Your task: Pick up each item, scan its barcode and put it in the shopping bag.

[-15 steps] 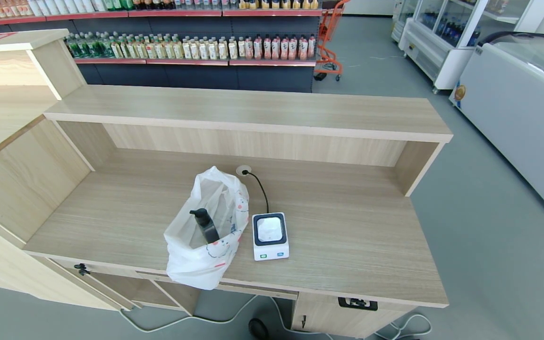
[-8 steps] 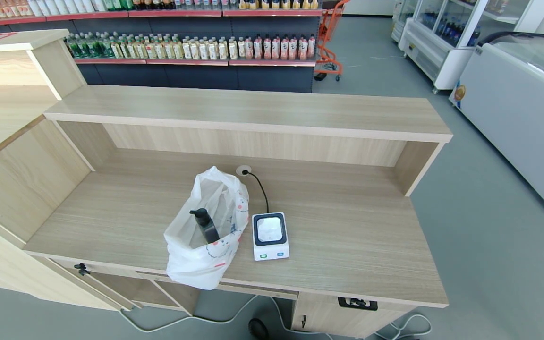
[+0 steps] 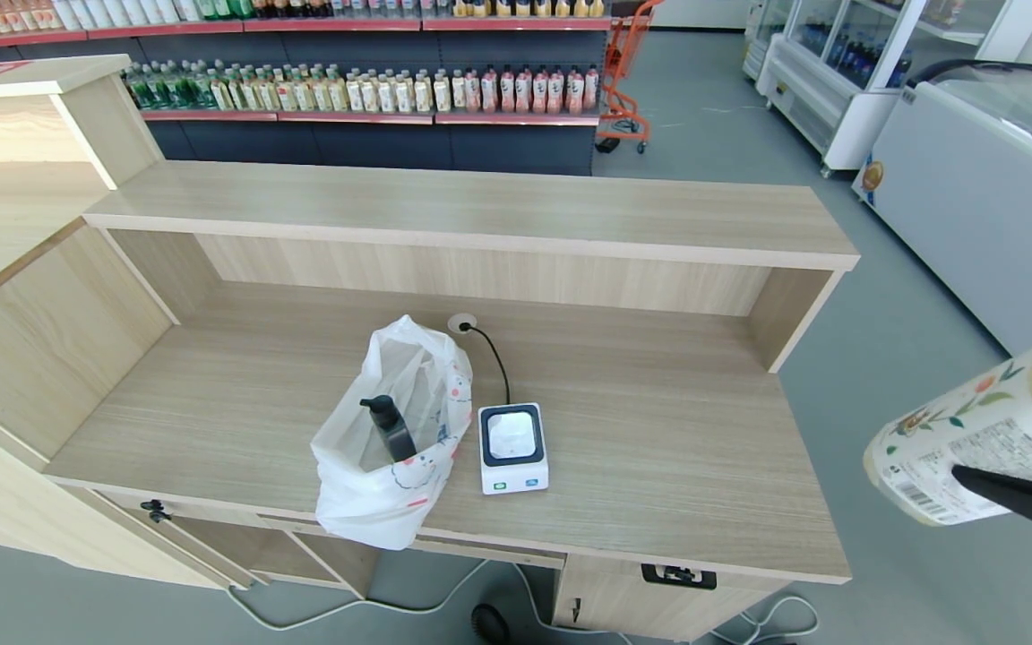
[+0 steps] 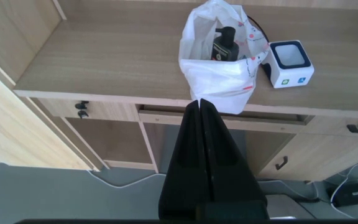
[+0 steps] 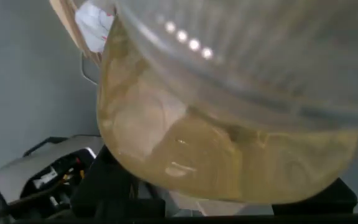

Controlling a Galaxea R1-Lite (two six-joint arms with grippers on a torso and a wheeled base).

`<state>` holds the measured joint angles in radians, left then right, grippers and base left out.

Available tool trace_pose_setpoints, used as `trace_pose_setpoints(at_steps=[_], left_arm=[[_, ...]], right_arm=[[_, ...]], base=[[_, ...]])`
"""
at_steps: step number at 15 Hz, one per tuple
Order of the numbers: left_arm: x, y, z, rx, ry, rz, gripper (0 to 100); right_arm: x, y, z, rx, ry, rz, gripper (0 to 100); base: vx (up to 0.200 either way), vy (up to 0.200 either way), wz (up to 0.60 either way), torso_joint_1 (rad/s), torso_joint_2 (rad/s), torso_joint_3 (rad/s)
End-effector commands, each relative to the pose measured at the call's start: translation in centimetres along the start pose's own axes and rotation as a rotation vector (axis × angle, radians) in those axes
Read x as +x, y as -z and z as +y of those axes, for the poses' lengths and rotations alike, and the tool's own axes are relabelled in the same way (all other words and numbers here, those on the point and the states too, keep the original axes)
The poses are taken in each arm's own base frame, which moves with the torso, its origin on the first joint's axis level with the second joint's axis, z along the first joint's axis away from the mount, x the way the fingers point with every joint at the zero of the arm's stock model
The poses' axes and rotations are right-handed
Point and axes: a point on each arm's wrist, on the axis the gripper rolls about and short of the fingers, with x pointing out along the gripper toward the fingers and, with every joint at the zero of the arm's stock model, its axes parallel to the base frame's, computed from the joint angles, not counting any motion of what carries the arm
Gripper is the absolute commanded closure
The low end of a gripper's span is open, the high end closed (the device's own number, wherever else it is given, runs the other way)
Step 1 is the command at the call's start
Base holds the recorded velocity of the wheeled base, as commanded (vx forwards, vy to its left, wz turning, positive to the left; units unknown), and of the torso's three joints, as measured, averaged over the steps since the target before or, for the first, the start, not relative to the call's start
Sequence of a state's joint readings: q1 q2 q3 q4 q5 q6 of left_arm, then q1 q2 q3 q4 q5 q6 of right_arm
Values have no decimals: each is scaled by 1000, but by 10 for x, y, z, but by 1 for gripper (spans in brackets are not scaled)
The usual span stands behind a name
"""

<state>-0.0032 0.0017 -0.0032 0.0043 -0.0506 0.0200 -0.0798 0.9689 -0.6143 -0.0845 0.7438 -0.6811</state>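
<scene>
1. Lower right of frame, off the counter (image 3: pixel 659 430): labelled bottle (image 3: pixel 973 439) of yellowish liquid, right gripper (image 3: pixel 1013 494) clamped on it.
2. The left gripper (image 4: pixel 200 109) has jaws together, empty.
3. Centre frame: shopping bag (image 3: pixel 373 484) holding black pump bottle (image 3: pixel 389 428), scanner (image 3: pixel 512 446) just right of it.

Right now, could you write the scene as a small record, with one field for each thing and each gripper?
shopping bag: open, upright at the counter's front edge
pump bottle: black, inside the bag
scanner: beside the bag, window up
labelled bottle: yellowish liquid, held at the robot's right, barcode showing
right gripper: shut on the labelled bottle
left gripper: fingers shut, empty, short of the counter
</scene>
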Motion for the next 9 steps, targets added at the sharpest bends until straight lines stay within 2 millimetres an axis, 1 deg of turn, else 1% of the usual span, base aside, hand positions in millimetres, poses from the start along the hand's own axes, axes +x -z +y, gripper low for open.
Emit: trace_pose_setpoints(at_steps=[1,2,4,7,9], left_arm=[[0,0,0,0,0,0,100],[0,0,0,0,0,0,100],[0,0,0,0,0,0,100],[0,0,0,0,0,0,100],[0,0,0,0,0,0,100]], right_arm=[[16,22,-7,-68,54,97,100],[20,25,-10,-135,75,91,100],[24,29,-12,-184,100,85,100],[33,33,-24,-297,193,173,100],[40,35,-32,-411,246,183,100]], base=[[0,0,0,0,0,0],[0,0,0,0,0,0],[0,0,0,0,0,0],[0,0,0,0,0,0],[0,0,0,0,0,0]])
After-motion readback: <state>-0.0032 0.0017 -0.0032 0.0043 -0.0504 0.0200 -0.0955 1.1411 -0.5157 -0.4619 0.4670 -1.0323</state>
